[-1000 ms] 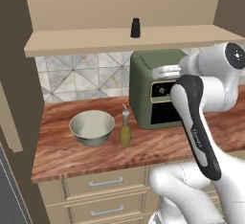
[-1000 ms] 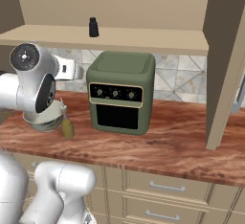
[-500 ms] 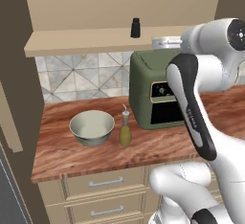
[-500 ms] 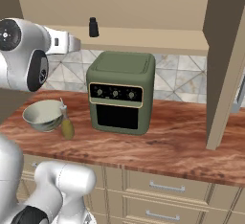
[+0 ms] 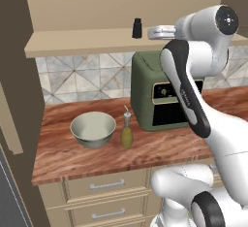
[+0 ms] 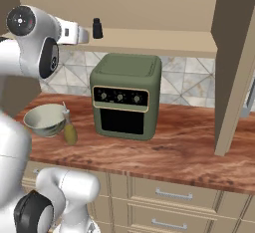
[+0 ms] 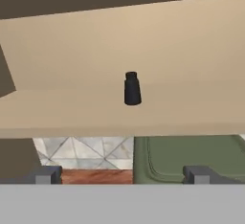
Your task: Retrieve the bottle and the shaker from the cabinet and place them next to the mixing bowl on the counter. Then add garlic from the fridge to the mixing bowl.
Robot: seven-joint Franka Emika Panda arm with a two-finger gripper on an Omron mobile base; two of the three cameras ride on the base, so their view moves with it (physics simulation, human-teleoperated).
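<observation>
A reddish wood-grain worktop (image 5: 97, 155) under a patterned tile backsplash (image 5: 87, 78) carries a green countertop oven (image 6: 127, 95); a small black shaker (image 7: 132, 89) stands mid-shelf. The tool (image 7: 122, 174) hangs open, empty.

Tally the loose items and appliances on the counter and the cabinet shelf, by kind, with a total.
Mixing bowl: 1
Bottle: 1
Shaker: 1
Green countertop oven: 1
Total: 4

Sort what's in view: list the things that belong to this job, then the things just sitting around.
Part of the job:
shaker on the cabinet shelf
bottle beside the bowl
mixing bowl on the counter
open gripper facing the shaker

Just there:
green oven
drawers
</observation>
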